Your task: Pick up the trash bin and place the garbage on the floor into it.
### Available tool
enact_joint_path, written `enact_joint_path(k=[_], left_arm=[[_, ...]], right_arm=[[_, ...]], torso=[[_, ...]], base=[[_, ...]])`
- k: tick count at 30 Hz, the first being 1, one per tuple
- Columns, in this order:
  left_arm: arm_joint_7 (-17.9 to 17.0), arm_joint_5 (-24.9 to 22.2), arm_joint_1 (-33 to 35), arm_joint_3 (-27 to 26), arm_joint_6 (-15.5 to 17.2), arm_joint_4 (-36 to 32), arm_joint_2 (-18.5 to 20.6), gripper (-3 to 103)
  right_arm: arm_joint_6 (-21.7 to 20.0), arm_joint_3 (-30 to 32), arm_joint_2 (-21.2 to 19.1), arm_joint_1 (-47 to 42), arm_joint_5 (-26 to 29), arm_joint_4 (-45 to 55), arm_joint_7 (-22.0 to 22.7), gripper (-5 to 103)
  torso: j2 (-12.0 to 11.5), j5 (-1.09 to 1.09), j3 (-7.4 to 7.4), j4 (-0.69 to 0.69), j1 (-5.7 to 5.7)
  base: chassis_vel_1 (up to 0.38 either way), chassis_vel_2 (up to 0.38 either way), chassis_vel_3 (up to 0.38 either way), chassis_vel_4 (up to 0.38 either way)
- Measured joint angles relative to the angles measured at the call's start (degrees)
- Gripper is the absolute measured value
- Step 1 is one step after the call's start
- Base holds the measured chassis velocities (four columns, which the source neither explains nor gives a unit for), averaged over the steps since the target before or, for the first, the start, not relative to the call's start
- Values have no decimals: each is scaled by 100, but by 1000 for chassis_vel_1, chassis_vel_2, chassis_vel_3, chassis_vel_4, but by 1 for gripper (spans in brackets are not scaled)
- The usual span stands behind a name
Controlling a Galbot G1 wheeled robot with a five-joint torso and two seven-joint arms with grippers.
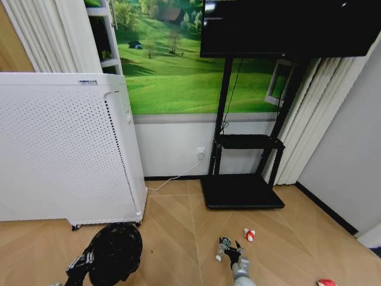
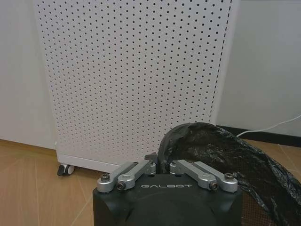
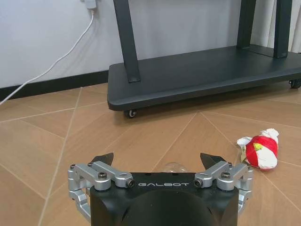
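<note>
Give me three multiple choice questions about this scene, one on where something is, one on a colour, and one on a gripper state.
1. The trash bin sits in front of:
A. the TV stand
B. the white perforated appliance
C. the curtain

2. The crumpled piece near the right gripper is:
A. red and white
B. blue
C. yellow

3. The left gripper is:
A. open in the air
B. shut on the bin's rim
C. holding a bottle

Answers: 1 B, the bin stands at the appliance's foot. 2 A, red with white wrapping. 3 B, its fingers meet on the lined rim.
</note>
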Motion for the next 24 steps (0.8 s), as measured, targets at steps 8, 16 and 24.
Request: enact_joint_path(k=[8, 16, 24], left_arm=[[29, 53, 8, 2, -31, 43, -52, 7], [45, 54, -21, 11, -71, 80, -82, 7], [63, 55, -54, 62, -86, 143, -111, 7]], right_arm=[[10, -103, 301, 256, 178, -449, -195, 100], [-20, -124, 708, 503, 378, -980, -353, 100], [-55, 38, 800, 680, 564, -1589, -662, 100]], torso=[[0, -1, 0, 1, 0], [0, 1, 0, 2, 0], [0, 0, 0, 1, 0]], base=[[0, 0, 0, 0], [0, 0, 0, 0], [0, 0, 0, 0]])
